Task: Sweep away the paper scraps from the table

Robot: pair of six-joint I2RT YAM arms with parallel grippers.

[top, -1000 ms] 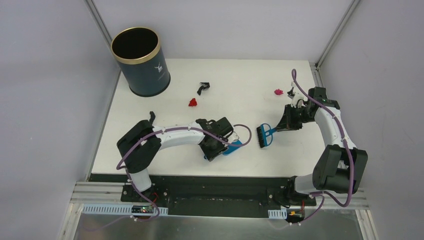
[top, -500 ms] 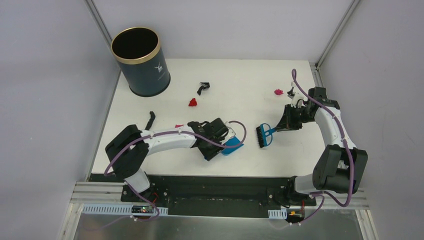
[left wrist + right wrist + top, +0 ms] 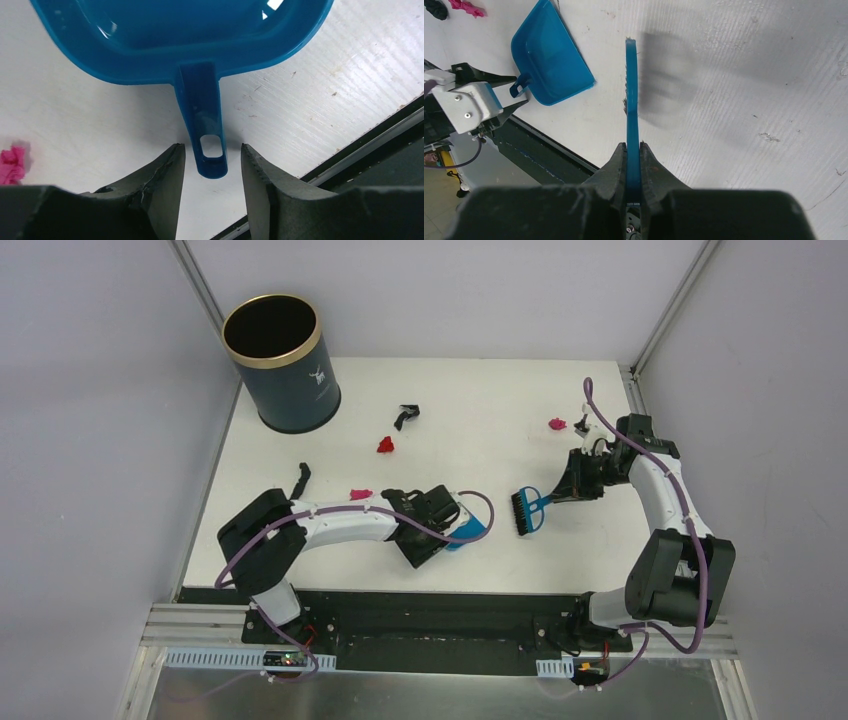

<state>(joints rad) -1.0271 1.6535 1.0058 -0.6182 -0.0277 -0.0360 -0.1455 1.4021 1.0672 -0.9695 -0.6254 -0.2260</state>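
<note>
The blue dustpan point(image 3: 185, 30) lies flat on the white table point(image 3: 480, 390). Its handle point(image 3: 206, 125) reaches back between the fingers of my left gripper point(image 3: 212, 150), which is open, with a gap on each side of the handle. In the top view the left gripper point(image 3: 447, 530) covers most of the dustpan point(image 3: 467, 537). My right gripper point(image 3: 633, 147) is shut on the blue hand brush point(image 3: 631, 90), held at mid-right point(image 3: 527, 510). Paper scraps lie scattered: red point(image 3: 386, 445), black point(image 3: 406, 416), pink point(image 3: 557, 424), a black strip point(image 3: 300, 478) and pink point(image 3: 360, 494).
A dark blue gold-rimmed bin point(image 3: 280, 360) stands at the table's back left corner. Grey walls close in the table on three sides. The black front edge point(image 3: 430, 605) runs just in front of the left gripper.
My left arm's elbow has swung left and lower, uncovering the black strip and a pink scrap. The left jaws now stand a little wider around the dustpan handle. The right arm and brush have not moved.
</note>
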